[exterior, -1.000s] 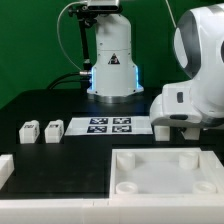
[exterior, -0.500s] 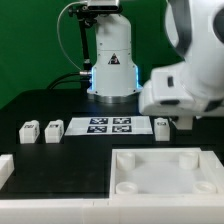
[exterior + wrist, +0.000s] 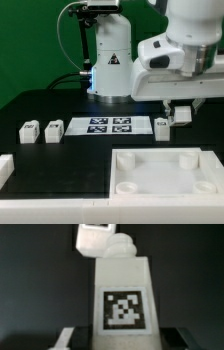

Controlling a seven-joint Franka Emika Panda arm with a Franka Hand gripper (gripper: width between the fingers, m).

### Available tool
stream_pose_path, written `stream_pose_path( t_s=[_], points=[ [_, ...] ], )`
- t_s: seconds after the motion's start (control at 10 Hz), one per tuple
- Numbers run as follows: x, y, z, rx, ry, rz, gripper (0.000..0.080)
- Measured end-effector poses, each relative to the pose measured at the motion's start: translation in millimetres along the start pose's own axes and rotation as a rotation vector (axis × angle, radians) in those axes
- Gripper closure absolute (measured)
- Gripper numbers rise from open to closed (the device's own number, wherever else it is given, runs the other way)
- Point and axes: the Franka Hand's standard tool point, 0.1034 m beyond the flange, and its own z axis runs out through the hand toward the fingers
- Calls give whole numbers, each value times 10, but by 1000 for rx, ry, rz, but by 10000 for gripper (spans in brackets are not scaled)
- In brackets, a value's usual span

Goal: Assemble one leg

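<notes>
Keep the gripper [image 3: 183, 118] squeezed firmly on the leg [image 3: 122, 286], with a pad on each long side and the marker face toward the wrist camera. Lift while tilting the rounded tip down, taking care not to clip the spare leg [image 3: 162, 127] lying just beside, at about 8 o'clock of the held one in the exterior view. Then carry toward 6 o'clock, over the far wall of the square part [image 3: 165, 153]. Line up the rounded tip with a corner socket before lowering; probably calls for a true vertical and a gentle press or twist. Steer clear of the marker board [image 3: 110, 126], out at 9 o'clock.

Against the frame half a second back: rides higher now, wrist housing swung up toward 12 o'clock. Seems to hold the leg just off the table. Leaves the spare leg and marker board where they lay.
</notes>
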Motion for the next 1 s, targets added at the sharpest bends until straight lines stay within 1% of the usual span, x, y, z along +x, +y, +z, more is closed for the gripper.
stream_pose_path(
  t_s=[0.1, 0.2, 0.3, 0.4, 0.6, 0.7, 0.8, 0.9, 1.0],
  points=[
    [206, 121, -353, 9, 63, -12, 506],
    [454, 219, -705, 4, 164, -21, 506],
    [579, 319, -1048, -11, 269, -40, 506],
    [686, 325, -1292, -31, 409, -65, 506],
    [633, 309, -1123, -12, 608, -74, 506],
    [650, 302, -1156, -7, 666, -77, 506],
    [699, 288, -1237, 3, 795, -81, 506],
    [734, 319, -1205, -1, 904, -100, 506],
    [1043, 462, -1180, -16, 978, -110, 506]
  ],
)
